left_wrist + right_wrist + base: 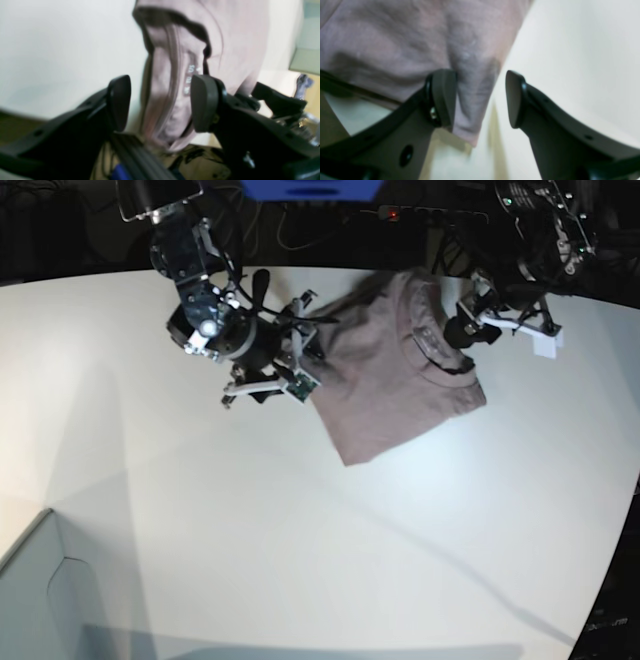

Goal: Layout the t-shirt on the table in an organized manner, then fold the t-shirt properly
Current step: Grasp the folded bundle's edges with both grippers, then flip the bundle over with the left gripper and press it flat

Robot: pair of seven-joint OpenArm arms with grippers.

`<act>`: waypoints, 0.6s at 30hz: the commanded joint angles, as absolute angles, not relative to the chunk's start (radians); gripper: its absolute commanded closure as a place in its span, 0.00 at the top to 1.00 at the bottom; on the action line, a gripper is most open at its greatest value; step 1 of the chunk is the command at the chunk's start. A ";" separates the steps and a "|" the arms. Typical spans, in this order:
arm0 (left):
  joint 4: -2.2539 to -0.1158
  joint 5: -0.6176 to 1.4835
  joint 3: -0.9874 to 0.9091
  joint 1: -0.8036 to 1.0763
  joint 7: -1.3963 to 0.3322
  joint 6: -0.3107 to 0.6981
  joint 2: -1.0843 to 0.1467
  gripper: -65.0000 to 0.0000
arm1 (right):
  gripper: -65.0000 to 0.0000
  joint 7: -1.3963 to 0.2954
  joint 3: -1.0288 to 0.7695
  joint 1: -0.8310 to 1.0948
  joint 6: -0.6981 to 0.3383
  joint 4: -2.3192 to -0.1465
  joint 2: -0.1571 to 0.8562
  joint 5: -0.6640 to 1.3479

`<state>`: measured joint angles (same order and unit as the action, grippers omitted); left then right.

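Shirt: dusty pink cotton t-shirt lies bunched on the white desk, long axis 1-to-7.
Left gripper: released, collar between jaws, nearer.
Right gripper: released at shirt's 9 o'clock edge.

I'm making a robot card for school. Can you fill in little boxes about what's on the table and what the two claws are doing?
shirt: pink t-shirt, bunched near the far edge, not folded
collar: facing up, beside the left gripper
table: white table
left gripper: open, collar cloth between its jaws
right gripper: right gripper open, at a shirt corner
extra: grey box corner at the near edge
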<state>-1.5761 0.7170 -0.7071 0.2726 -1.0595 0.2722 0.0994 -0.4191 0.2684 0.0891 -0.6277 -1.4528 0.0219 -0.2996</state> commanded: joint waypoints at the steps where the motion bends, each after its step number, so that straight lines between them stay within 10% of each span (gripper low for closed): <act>1: -1.573 0.739 -0.708 0.254 -1.052 0.275 0.096 0.57 | 0.49 -0.400 0.268 0.079 -0.630 -1.475 0.019 -0.288; 14: -1.442 0.708 -0.545 0.211 -0.943 0.280 0.081 0.55 | 0.49 -0.400 0.268 0.105 -0.630 -1.581 0.019 -0.288; 18: -1.442 0.694 -0.498 0.211 -0.897 0.282 0.076 0.34 | 0.49 -0.400 0.246 0.134 -0.630 -1.687 0.022 -0.288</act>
